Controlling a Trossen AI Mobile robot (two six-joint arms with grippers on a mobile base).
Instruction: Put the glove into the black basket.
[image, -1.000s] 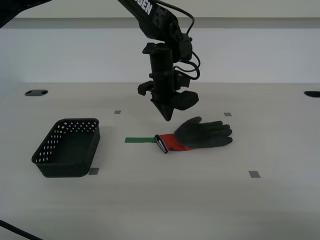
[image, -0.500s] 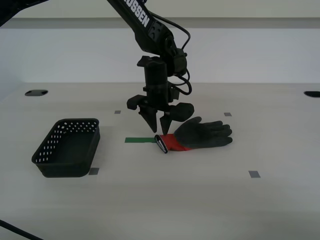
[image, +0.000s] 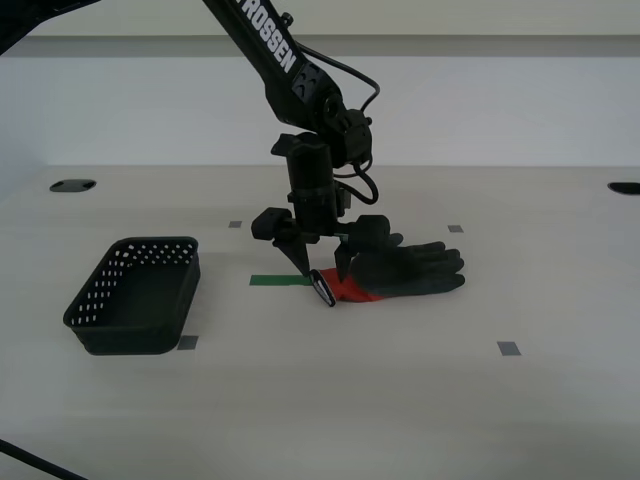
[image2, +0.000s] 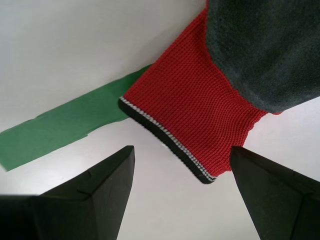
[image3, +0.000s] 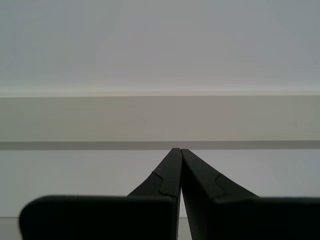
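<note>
The glove (image: 405, 269) lies flat on the table, dark grey with a red knit wrist and a black-and-white cuff edge; its wrist (image2: 192, 107) fills the second wrist view. My second gripper (image: 320, 267) is open, pointing down, its fingertips (image2: 105, 187) straddling the cuff just above the table, not touching it. The black basket (image: 135, 295) stands empty at the exterior view's left, well apart from the glove. My first gripper (image3: 179, 152) is shut on nothing and faces a blank wall; it does not show in the exterior view.
A green tape strip (image: 278, 281) lies on the table beside the cuff; it also shows in the second wrist view (image2: 60, 127). Small grey tape squares (image: 509, 349) mark the table. Dark holes (image: 72, 185) sit at the table's far corners.
My second gripper has opened and come down toward the exterior view's left, from above the glove to its cuff. The glove and basket have not moved.
</note>
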